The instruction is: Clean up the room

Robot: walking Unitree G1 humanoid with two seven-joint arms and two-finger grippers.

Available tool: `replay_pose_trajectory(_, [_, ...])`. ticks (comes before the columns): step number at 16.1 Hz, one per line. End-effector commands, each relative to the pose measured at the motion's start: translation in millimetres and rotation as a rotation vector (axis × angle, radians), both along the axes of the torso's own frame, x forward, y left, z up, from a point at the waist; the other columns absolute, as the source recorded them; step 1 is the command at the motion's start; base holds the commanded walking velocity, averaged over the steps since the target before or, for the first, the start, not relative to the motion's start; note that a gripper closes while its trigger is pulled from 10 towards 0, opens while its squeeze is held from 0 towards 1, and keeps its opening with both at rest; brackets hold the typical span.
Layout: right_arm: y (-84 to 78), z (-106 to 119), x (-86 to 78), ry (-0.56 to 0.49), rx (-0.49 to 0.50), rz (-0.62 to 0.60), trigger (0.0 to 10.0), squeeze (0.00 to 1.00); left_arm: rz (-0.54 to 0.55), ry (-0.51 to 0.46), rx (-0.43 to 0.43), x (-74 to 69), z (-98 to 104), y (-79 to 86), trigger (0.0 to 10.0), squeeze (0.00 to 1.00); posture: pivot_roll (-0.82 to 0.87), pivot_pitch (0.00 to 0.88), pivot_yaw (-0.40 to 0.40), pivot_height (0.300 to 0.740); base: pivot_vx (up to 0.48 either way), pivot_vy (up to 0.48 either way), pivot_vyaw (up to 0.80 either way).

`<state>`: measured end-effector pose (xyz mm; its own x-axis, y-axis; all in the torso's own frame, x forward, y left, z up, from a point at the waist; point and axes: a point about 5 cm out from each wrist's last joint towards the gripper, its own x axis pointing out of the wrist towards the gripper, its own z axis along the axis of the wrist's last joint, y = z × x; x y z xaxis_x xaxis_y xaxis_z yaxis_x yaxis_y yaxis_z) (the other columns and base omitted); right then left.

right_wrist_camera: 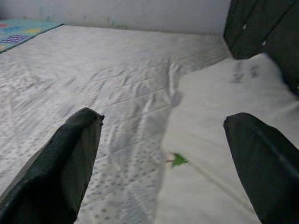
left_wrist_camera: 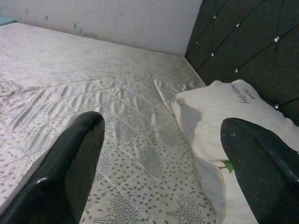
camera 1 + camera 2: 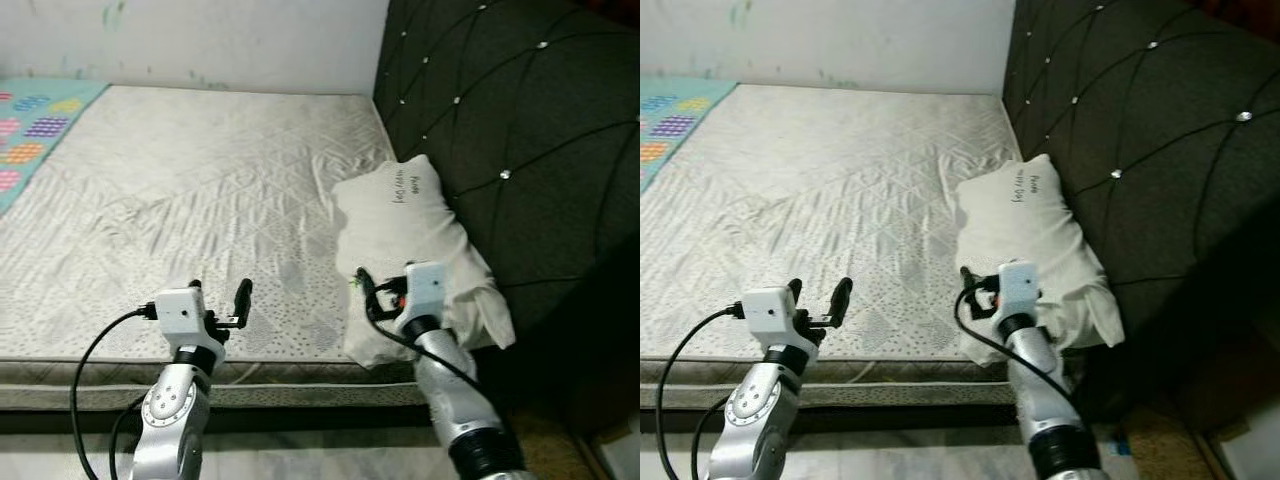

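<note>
A patterned mat point(image 3: 35, 125) lay at the bed's far left corner. The bed point(image 3: 200, 190) itself was bare, its sheet rumpled. The left pincer point(image 3: 222, 297) hovered over the near edge, fingers spread wide, holding nothing. The right pincer point(image 3: 383, 283), equally wide and empty, hung above the white pillow point(image 3: 415, 240) overhanging the near right corner beside the headboard point(image 3: 520, 130). Straightening seemingly remained undone.

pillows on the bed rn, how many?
1. The white pillow lies at the mattress's right side against the dark tufted headboard, just ahead of the open right gripper. Others could lie outside the frame.
</note>
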<state>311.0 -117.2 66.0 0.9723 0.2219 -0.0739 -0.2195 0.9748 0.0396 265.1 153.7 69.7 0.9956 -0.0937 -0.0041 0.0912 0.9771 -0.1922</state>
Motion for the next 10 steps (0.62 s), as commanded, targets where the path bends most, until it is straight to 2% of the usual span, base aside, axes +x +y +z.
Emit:
replay_pose_trajectory(1, [4.9, 5.0, 4.6, -0.021, 0.006, 0.005, 10.0, 0.00, -0.020, 0.005, -0.004, 3.0, -0.8, -4.6, 10.0, 0.00, -0.04, 0.000, 0.000, 0.740, 0.274, 0.000, 0.00])
replay_pose_trajectory(3, [10.9, 9.7, 7.8, -0.041, 0.005, 0.025, 10.0, 0.00, -0.024, 0.001, -0.005, 4.1, 0.0, -5.5, 10.0, 0.00, -0.04, 0.000, 0.000, 0.740, 0.283, 0.000, 0.00])
replay_pose_trajectory(8, [8.0, 7.2, 12.4, -0.031, 0.003, 0.021, 10.0, 0.00, -0.021, -0.002, -0.013, 5.9, -0.2, -8.1, 10.0, 0.00, -0.03, 0.000, -0.018, 0.740, 0.292, 0.000, -0.72])
replay_pose_trajectory(10, [11.1, 6.3, 11.8, -0.031, 0.005, 0.026, 10.0, 0.00, -0.020, 0.002, -0.014, 6.9, -1.3, -9.8, 10.0, 0.00, -0.03, 0.000, -0.020, 0.740, 0.266, 0.000, 0.00])
